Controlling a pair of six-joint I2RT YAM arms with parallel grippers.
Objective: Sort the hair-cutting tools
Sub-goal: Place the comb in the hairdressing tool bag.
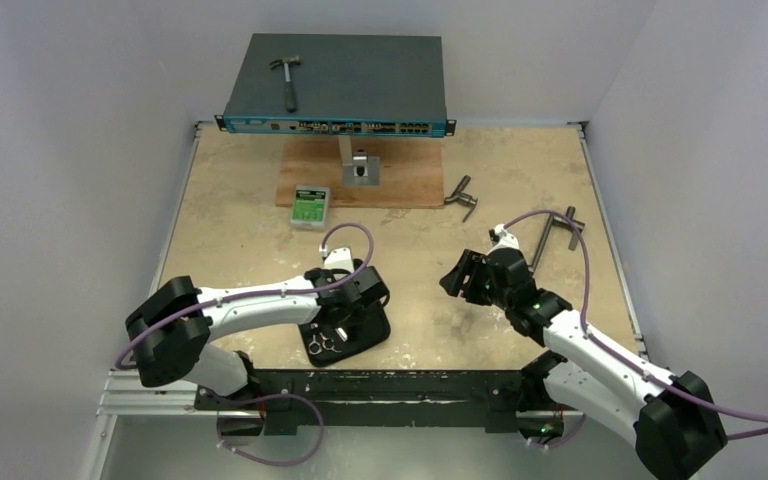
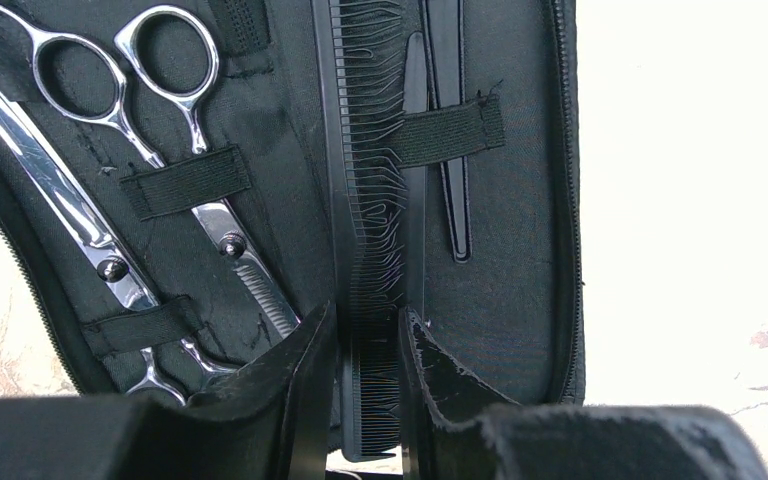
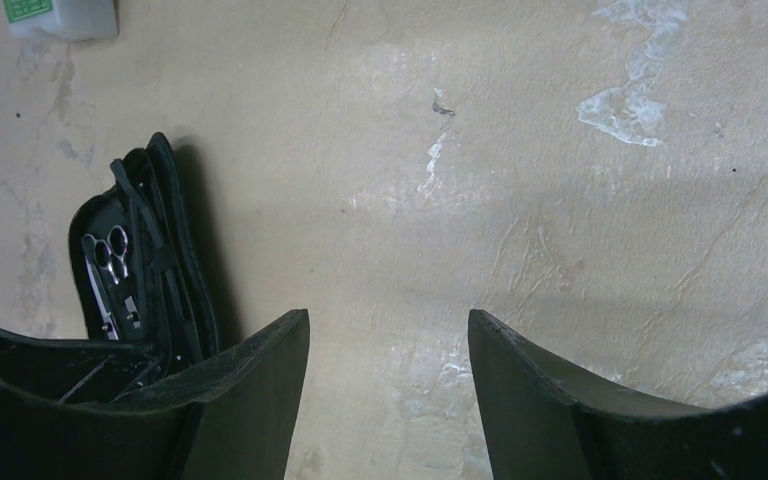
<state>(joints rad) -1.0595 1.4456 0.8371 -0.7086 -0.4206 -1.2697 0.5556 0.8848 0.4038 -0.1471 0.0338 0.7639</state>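
An open black case lies flat at the near left of the table. Two silver scissors sit under elastic straps in its left half. A slim black hair clip lies under a strap in its right half, and the long black comb lies over the strap's end. My left gripper hovers over the case, its fingers pressed against both sides of the comb's near end. My right gripper hangs open over bare table to the right of the case, with nothing between its fingers.
A hammer lies on a network switch at the back. Below it are a wooden board, a metal bracket and a green-white box. Two grey T-handle tools lie at the right.
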